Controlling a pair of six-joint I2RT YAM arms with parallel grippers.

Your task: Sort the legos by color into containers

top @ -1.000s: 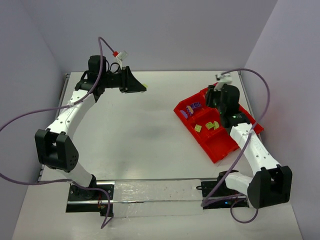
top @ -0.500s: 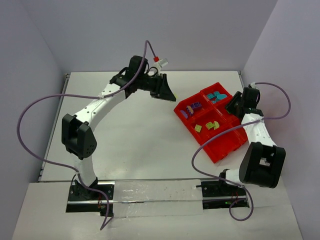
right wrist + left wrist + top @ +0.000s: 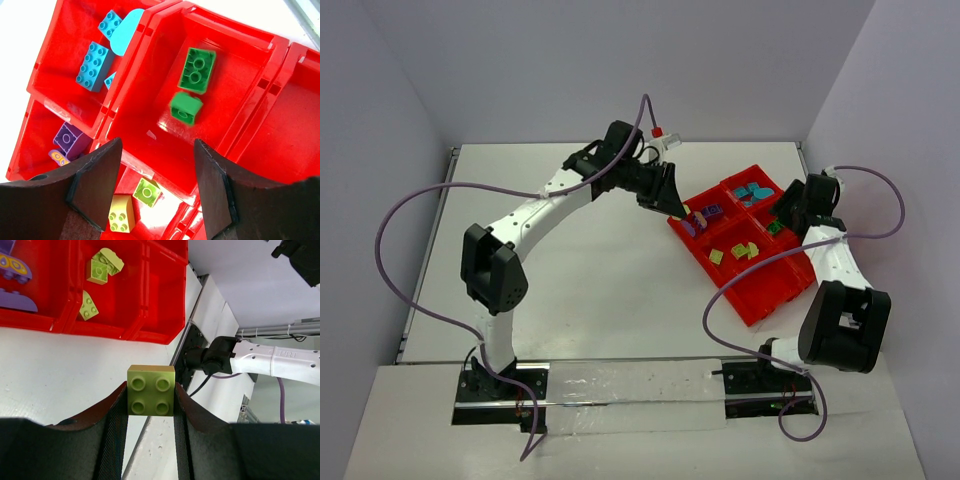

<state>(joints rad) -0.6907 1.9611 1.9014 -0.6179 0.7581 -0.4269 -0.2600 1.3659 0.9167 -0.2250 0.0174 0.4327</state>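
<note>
Currently, one yellow-green brick (image 3: 151,397) with four studs is clamped between the fingers of the left hand (image 3: 150,388). The jaws are closed against two opposite sides of it, and its studs face the wrist camera. The brick is over the white worktop (image 3: 600,260), just short of the left corner of the red tray (image 3: 760,300).

Tray contents by compartment:
- teal bricks (image 3: 93,65) in one compartment;
- two green bricks (image 3: 198,70) in the adjoining compartment, one lying flat and one tilted;
- purple pieces (image 3: 70,137) in a third;
- small yellow-green and pale yellow bricks (image 3: 147,191) in a fourth.

The right hand (image 3: 157,150) is above the compartment with the green bricks. Its jaws stand well apart and nothing is between them.
</note>
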